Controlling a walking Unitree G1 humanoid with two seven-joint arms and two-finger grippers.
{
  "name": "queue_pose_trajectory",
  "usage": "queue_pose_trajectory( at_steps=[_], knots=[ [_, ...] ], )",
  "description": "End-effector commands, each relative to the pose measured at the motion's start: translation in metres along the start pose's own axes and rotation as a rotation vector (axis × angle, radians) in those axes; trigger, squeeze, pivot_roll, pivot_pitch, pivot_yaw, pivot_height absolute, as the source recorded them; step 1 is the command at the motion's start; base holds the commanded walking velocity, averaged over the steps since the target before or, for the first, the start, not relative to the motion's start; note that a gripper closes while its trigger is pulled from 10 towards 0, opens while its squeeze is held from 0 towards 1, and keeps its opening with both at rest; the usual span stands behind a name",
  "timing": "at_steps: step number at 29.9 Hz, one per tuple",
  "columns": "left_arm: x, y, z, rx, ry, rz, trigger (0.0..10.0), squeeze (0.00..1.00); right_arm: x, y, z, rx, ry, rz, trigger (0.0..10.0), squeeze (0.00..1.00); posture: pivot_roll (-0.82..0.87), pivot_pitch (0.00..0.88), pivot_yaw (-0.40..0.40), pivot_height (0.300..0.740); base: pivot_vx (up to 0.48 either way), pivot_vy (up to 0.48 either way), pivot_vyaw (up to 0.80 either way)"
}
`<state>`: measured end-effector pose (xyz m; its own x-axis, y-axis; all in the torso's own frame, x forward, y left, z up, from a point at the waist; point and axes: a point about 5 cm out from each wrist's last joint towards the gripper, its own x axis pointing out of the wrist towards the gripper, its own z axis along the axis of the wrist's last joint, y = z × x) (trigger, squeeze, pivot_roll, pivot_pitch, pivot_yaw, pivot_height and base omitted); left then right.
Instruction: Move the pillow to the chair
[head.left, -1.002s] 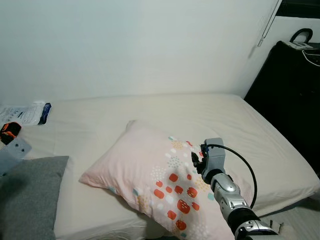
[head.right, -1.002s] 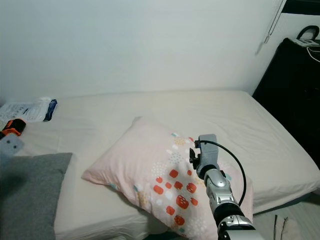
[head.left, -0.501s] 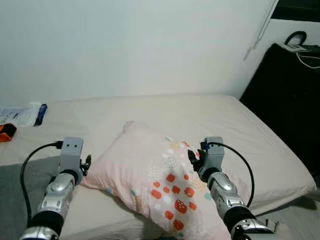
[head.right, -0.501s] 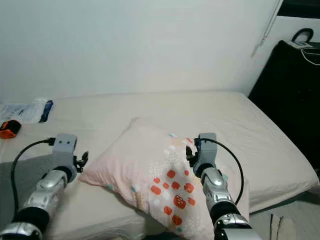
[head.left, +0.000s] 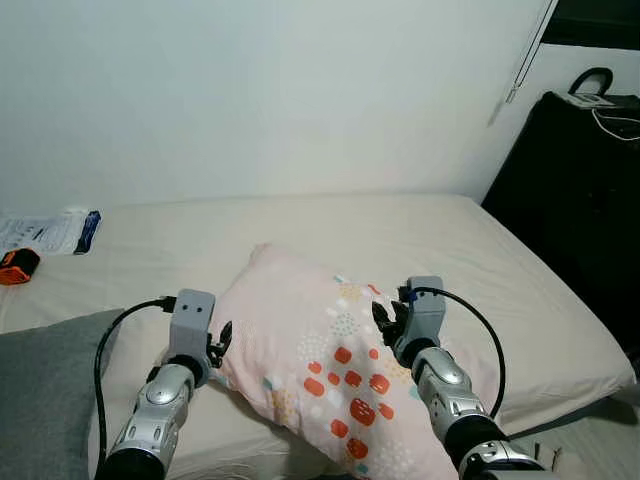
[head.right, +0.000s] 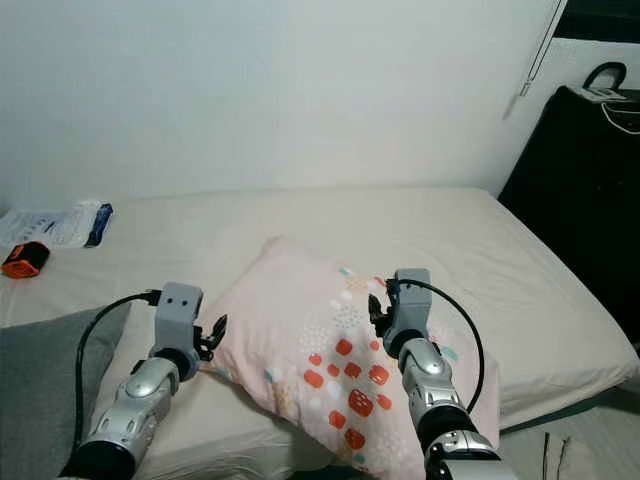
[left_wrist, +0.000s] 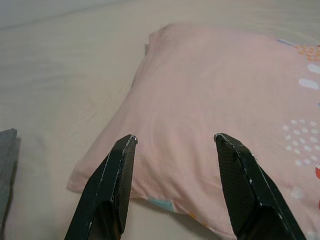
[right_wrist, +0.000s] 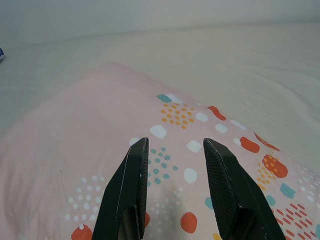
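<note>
Since half a second ago, our left gripper (head.left: 221, 338) has come in from the bed's left part to the left edge of the pale pink fabric pillow with red, orange and teal dots (head.left: 320, 350), its two black fingers (left_wrist: 116, 172) spread apart just short of the pillow's near-left corner. Our right gripper (head.left: 384, 318) sits over the printed part of the pillow, released, its fingers (right_wrist: 131, 187) parted just above the fabric. We see the pillow lying flat on the cream-sheeted bed (head.left: 480, 260), near the front edge. A grey folded blanket (head.left: 45, 390) lies at the bed's left front. Far left rest a small orange object (head.left: 16, 266) and a white printed packet (head.left: 45, 230); its writing is too small to read.
</note>
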<state>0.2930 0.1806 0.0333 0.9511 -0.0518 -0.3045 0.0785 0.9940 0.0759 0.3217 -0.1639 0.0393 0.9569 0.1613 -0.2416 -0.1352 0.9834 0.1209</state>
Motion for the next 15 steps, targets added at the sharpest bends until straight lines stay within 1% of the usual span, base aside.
queue_pose_trajectory(
  at_steps=[1, 2, 7, 12, 14, 15],
  knots=[
    [-0.0016, -0.0038, -0.0040, -0.001, 0.022, -0.008, 10.0, 0.00, -0.0016, -0.0053, 0.0000, 0.010, -0.007, -0.019, 10.0, 0.00, 0.01, 0.000, -0.094, 0.720, 0.000, 0.000, 0.00],
    [-0.0029, -0.0064, -0.0047, 0.000, 0.033, -0.004, 10.0, 0.00, -0.0018, -0.0056, -0.0002, 0.009, -0.005, -0.017, 10.0, 0.00, 0.00, 0.000, -0.094, 0.710, 0.000, 0.000, 0.00],
    [-0.0038, -0.0096, -0.0014, 0.008, 0.021, -0.016, 10.0, 0.00, -0.0014, -0.0061, 0.0012, 0.007, -0.009, -0.016, 10.0, 0.00, 0.01, 0.000, -0.096, 0.695, 0.000, 0.000, 0.00],
    [-0.0046, -0.0102, 0.0001, 0.008, 0.024, -0.015, 10.0, 0.00, -0.0014, -0.0064, 0.0017, 0.005, -0.011, -0.015, 10.0, 0.00, 0.01, 0.000, -0.093, 0.675, 0.000, 0.000, 0.00],
    [-0.0051, -0.0095, 0.0035, -0.005, 0.015, 0.005, 10.0, 0.00, -0.0015, -0.0064, 0.0025, 0.009, -0.020, -0.015, 10.0, 0.00, 0.01, 0.000, -0.092, 0.665, 0.000, 0.000, 0.00],
    [-0.0049, -0.0076, 0.0050, -0.037, 0.013, 0.035, 10.0, 0.00, -0.0014, -0.0062, 0.0027, 0.010, -0.022, -0.016, 10.0, 0.00, 0.01, 0.000, -0.090, 0.665, 0.000, 0.000, 0.00]
  ],
)
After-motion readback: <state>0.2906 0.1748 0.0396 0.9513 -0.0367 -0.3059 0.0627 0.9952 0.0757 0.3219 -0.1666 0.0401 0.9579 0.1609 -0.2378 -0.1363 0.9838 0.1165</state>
